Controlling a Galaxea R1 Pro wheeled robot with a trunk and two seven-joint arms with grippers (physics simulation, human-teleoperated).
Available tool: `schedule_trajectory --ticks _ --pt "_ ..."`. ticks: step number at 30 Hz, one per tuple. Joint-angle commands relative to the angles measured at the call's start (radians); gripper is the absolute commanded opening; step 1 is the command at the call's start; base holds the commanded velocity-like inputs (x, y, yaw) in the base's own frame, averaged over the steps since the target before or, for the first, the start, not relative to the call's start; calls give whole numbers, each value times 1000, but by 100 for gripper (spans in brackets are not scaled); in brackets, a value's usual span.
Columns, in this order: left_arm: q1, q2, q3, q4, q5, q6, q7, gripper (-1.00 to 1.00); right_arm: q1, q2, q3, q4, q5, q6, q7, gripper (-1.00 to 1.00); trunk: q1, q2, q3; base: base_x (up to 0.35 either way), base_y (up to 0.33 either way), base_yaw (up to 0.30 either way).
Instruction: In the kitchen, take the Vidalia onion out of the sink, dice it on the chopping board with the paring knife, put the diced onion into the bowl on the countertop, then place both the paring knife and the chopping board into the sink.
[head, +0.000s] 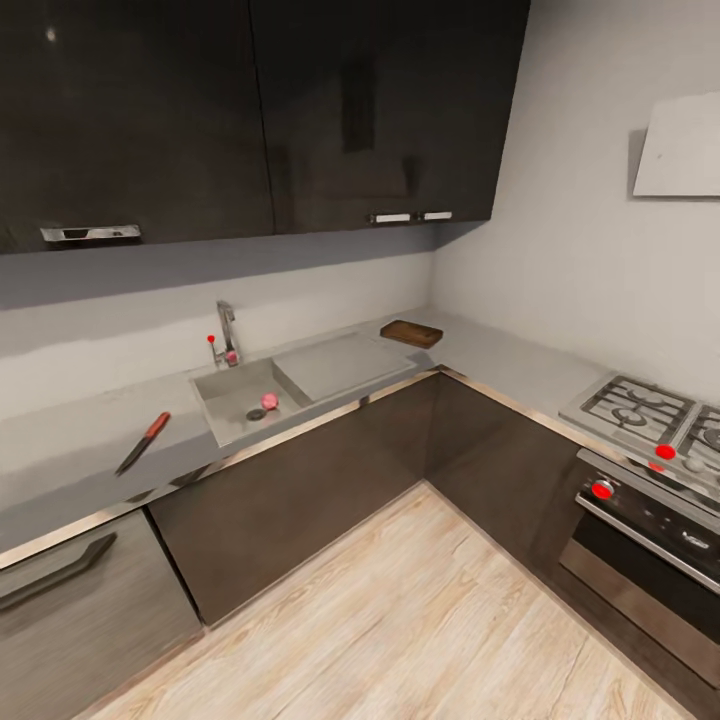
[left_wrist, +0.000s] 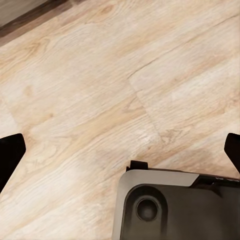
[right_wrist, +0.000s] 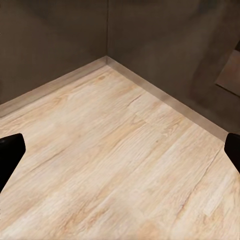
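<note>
Approach comes first, judging from how things lie: the robot stands back on the wooden floor (head: 400, 620) facing the corner of the kitchen, and nothing of the task has been touched. The Vidalia onion (head: 269, 401) sits in the sink (head: 222, 385), just right of the round drain (head: 256, 414), toward the basin's near right part. The tap (head: 227, 335) with its red knob rises at the far rim. The paring knife (head: 143, 442) lies on the countertop (head: 70, 450) left of the sink, red handle pointing far, blade pointing near and left. The chopping board (head: 411, 333) rests far right of the drainboard (head: 340, 362), near the corner. No bowl can be made out from here.

Both arms hang low over the floor. The left gripper (left_wrist: 120, 150) has its dark fingertips (left_wrist: 10, 152) at opposite edges of its wrist view, so the jaws stand wide apart and hold nothing; part of the robot's dark base (left_wrist: 175, 205) lies beneath it. The right gripper (right_wrist: 120, 152) is likewise spread wide and empty, looking toward the cabinet corner (right_wrist: 106, 60).

To do this step well, the base should probably roll up square to the basin, close enough that an arm can reach down over the rim without stretching. Stopping slightly left of the onion would likely let the right arm descend clear of the tap. The onion is round and may roll on the steel, so a straight-down grasp across its middle seems safest.
</note>
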Motion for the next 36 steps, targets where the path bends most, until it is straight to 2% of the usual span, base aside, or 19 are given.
schedule_trajectory --ticks 1,15,18,20,21,22,25,26,27,29,30,31,32,34,35,36 --pt "0 0 -1 0 5 -2 0 100 -1 0 2 1 9 -1 -10 100 1 -2 -2 0 0 0" --pt "0 -1 -1 0 5 0 0 100 0 1 1 -8 9 -1 -14 100 1 -2 -2 0 0 0" --pt "0 -1 -1 1 5 0 0 100 -1 -1 -2 -31 10 93 -14 100 1 -2 -2 0 0 0" --pt "0 -1 -1 3 4 0 0 100 -1 -2 -3 -86 11 177 -16 100 1 -2 -2 0 0 0" --pt "0 -1 -2 5 4 0 0 100 -2 -1 -3 -223 12 328 -17 100 1 -2 -2 0 0 0" --pt "0 -1 -2 5 4 0 0 100 -2 -1 -3 -266 12 374 -16 100 1 -2 -2 0 0 0" --pt "0 -2 -12 6 4 0 0 100 -3 1 0 -552 12 713 -13 100 1 -2 -2 0 0 0" --pt "0 -2 -15 6 4 0 0 100 -3 1 0 -602 12 771 -13 100 1 -2 -2 0 0 0" --pt "0 -3 -20 6 4 0 0 100 -4 1 1 -703 12 885 -12 100 1 -2 -2 0 0 0" --pt "0 -4 -28 9 4 0 0 100 -9 4 5 -1002 12 1165 -11 100 1 -2 -2 0 0 0" --pt "0 -5 -30 14 4 -1 0 100 -12 4 7 -1048 13 1205 -11 100 1 -2 -2 0 0 0" --pt "0 -6 -31 22 4 -1 0 100 -43 5 9 -1177 24 1331 -13 100 1 -2 -2 0 0 0" --pt "0 -7 -31 26 4 -1 0 100 -74 6 12 -1242 35 1410 -14 100 1 -2 -2 0 0 0" --pt "0 -7 -31 29 4 -1 0 100 -109 7 17 -1293 46 1486 -14 100 1 -2 -2 0 0 0" --pt "0 -7 -31 31 4 -1 0 100 -149 10 23 -1333 57 1557 -15 100 1 -2 -2 0 0 0" --pt "0 -7 -31 31 4 -1 0 100 -172 11 26 -1347 62 1591 -15 100 1 -2 -2 0 0 0"
